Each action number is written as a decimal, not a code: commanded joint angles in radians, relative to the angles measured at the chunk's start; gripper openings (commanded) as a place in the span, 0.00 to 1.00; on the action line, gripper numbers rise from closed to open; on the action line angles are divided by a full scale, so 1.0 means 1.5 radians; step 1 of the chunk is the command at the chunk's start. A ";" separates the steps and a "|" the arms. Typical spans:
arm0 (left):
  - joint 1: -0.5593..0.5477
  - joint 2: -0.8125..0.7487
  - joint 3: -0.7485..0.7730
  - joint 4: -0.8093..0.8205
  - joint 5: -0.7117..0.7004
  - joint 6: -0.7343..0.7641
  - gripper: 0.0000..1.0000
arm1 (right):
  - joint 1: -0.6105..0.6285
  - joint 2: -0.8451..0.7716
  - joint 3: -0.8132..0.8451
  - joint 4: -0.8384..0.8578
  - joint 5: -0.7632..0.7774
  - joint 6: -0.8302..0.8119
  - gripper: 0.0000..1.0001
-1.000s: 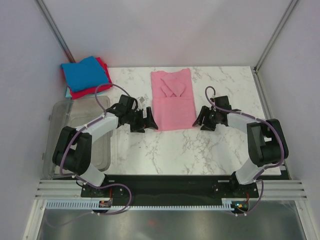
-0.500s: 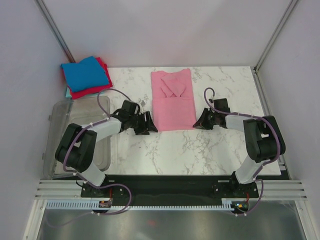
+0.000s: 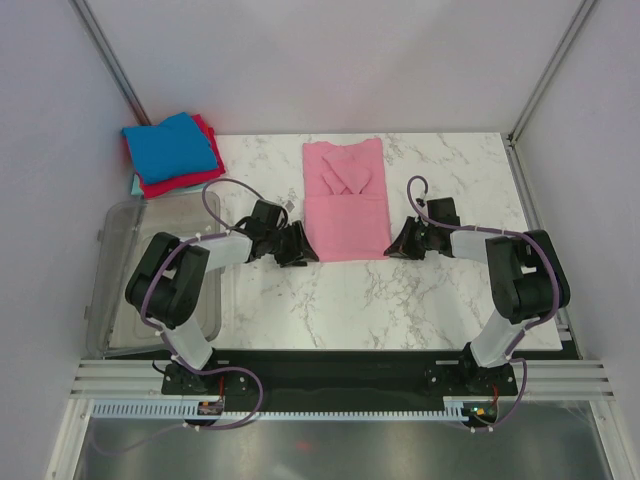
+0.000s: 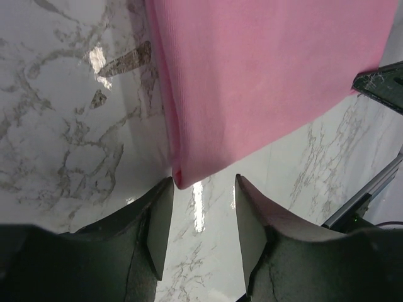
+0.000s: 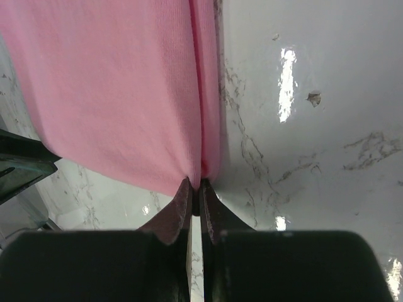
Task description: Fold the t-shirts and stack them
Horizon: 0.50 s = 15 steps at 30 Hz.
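Observation:
A light pink t-shirt (image 3: pixel 345 205) lies partly folded in a long strip on the marble table (image 3: pixel 420 300). My left gripper (image 3: pixel 305 250) is at its near left corner; in the left wrist view the jaws (image 4: pixel 203 182) stand apart, with the shirt's corner (image 4: pixel 264 82) just touching the left fingertip. At the near right corner my right gripper (image 3: pixel 393 245) is shut, and in the right wrist view (image 5: pixel 196 184) it pinches the folded edge of the pink cloth (image 5: pixel 113 88). Folded blue (image 3: pixel 172 145), red (image 3: pixel 165 183) and teal (image 3: pixel 134 185) t-shirts are stacked at the far left.
A clear plastic tub (image 3: pixel 120 260) sits at the left edge of the table, beside the left arm. Grey walls and metal posts close in the table on three sides. The arm bases stand along the near edge.
Both grippers have moved in to the pink t-shirt's near corners. The right jaws have shut on the cloth; the left jaws have narrowed partway.

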 commanded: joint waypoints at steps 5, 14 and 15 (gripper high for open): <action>-0.005 0.050 0.037 -0.010 -0.076 -0.022 0.52 | 0.002 0.021 -0.010 0.002 -0.004 -0.018 0.01; -0.013 0.031 0.019 0.010 -0.070 -0.015 0.07 | 0.002 -0.004 -0.029 0.002 -0.010 -0.013 0.00; -0.019 0.021 0.014 0.010 -0.070 -0.013 0.05 | 0.001 -0.021 -0.039 0.002 -0.012 -0.010 0.00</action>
